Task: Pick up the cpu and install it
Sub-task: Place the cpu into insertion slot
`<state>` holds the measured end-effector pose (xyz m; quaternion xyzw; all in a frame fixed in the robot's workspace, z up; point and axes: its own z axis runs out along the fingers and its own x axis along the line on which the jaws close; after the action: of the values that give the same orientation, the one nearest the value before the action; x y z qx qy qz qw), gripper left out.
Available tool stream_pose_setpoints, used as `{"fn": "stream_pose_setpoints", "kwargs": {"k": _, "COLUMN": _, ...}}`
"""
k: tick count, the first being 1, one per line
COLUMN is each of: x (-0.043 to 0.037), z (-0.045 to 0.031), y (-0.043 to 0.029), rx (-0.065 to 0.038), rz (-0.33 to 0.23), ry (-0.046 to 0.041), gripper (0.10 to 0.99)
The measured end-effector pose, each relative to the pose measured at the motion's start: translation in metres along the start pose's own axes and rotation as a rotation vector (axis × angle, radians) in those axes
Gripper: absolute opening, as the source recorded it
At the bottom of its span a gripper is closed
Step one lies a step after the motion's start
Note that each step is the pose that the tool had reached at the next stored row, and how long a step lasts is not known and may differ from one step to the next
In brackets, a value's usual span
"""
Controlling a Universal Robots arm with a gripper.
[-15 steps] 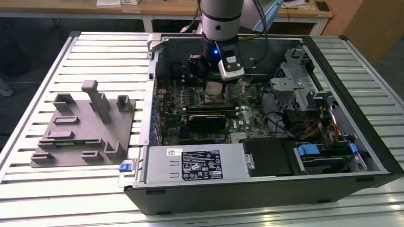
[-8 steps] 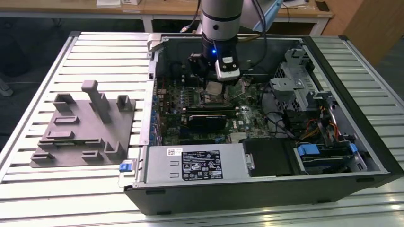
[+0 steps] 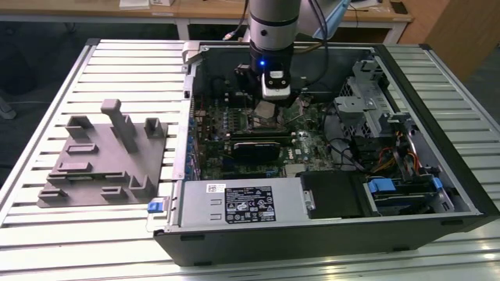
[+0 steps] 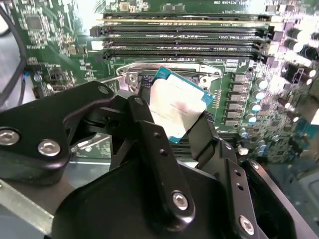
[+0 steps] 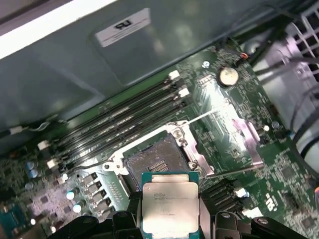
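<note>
So the gripper (image 4: pixel 173 124) is seen clamped on the cpu (image 5: pixel 170 201). The chip is pinched by two opposite edges between the black fingers (image 4: pixel 144 114), which are spread just as wide as the chip. The silvery top is left uncovered and faces up in both wess wrist views.

The cpu is held over the open socket (image 5: pixel 155 160) and looks clear of it rather than seated, with its edges turned a bit off the socket's frame in the second wrist view. The memory slots (image 5: pixel 117 128) run right beside the socket.

In the exterior view the arm is planted at about 12 o'clock inside the opened computer case (image 3: pixel 328 240), above the green motherboard (image 3: pixel 312 143). From the gripper, the power supply (image 3: pixel 242 202) is found at 6 o'clock and the metal drive cage (image 3: pixel 367 93) at roughly 3 o'clock. The grey fixture block (image 3: pixel 102 161) is parked outside the case at around 8 o'clock, well apart, on the slatted table (image 3: pixel 125 64).
</note>
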<state>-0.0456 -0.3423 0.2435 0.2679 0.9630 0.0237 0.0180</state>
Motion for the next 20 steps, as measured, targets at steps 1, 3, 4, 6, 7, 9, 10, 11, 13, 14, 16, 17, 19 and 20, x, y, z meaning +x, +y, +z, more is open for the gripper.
{"fn": "stream_pose_setpoints", "kwargs": {"k": 1, "x": 0.0000, "z": 0.0000, "y": 0.0000, "rx": 0.000, "rz": 0.016, "ry": -0.0009, "gripper": 0.541}}
{"fn": "stream_pose_setpoints", "kwargs": {"k": 3, "x": 0.0000, "z": 0.0000, "y": 0.0000, "rx": 0.001, "rz": 0.049, "ry": -0.0027, "gripper": 0.541}}
{"fn": "stream_pose_setpoints", "kwargs": {"k": 4, "x": 0.0000, "z": 0.0000, "y": 0.0000, "rx": 0.001, "rz": 0.066, "ry": -0.0036, "gripper": 0.541}}
{"fn": "stream_pose_setpoints", "kwargs": {"k": 6, "x": 0.0000, "z": 0.0000, "y": 0.0000, "rx": 0.002, "rz": 0.099, "ry": -0.0055, "gripper": 0.541}}
{"fn": "stream_pose_setpoints", "kwargs": {"k": 7, "x": 0.0000, "z": 0.0000, "y": 0.0000, "rx": 0.003, "rz": 0.116, "ry": -0.0064, "gripper": 0.541}}
{"fn": "stream_pose_setpoints", "kwargs": {"k": 9, "x": 0.0000, "z": 0.0000, "y": 0.0000, "rx": 0.003, "rz": 0.151, "ry": -0.0083, "gripper": 0.541}}
{"fn": "stream_pose_setpoints", "kwargs": {"k": 10, "x": 0.0000, "z": 0.0000, "y": 0.0000, "rx": 0.004, "rz": 0.185, "ry": -0.0103, "gripper": 0.541}}
{"fn": "stream_pose_setpoints", "kwargs": {"k": 11, "x": 0.0000, "z": 0.0000, "y": 0.0000, "rx": 0.004, "rz": 0.203, "ry": -0.0112, "gripper": 0.541}}
{"fn": "stream_pose_setpoints", "kwargs": {"k": 13, "x": 0.0000, "z": 0.0000, "y": 0.0000, "rx": 0.006, "rz": 0.252, "ry": -0.0140, "gripper": 0.541}}
{"fn": "stream_pose_setpoints", "kwargs": {"k": 14, "x": 0.0000, "z": 0.0000, "y": 0.0000, "rx": 0.006, "rz": 0.269, "ry": -0.0149, "gripper": 0.541}}
{"fn": "stream_pose_setpoints", "kwargs": {"k": 16, "x": 0.0000, "z": 0.0000, "y": 0.0000, "rx": 0.007, "rz": 0.298, "ry": -0.0165, "gripper": 0.541}}
{"fn": "stream_pose_setpoints", "kwargs": {"k": 17, "x": 0.0000, "z": 0.0000, "y": 0.0000, "rx": 0.007, "rz": 0.312, "ry": -0.0173, "gripper": 0.541}}
{"fn": "stream_pose_setpoints", "kwargs": {"k": 19, "x": 0.0000, "z": 0.0000, "y": 0.0000, "rx": 0.008, "rz": 0.343, "ry": -0.0190, "gripper": 0.541}}
{"fn": "stream_pose_setpoints", "kwargs": {"k": 20, "x": 0.0000, "z": 0.0000, "y": 0.0000, "rx": 0.008, "rz": 0.358, "ry": -0.0198, "gripper": 0.541}}
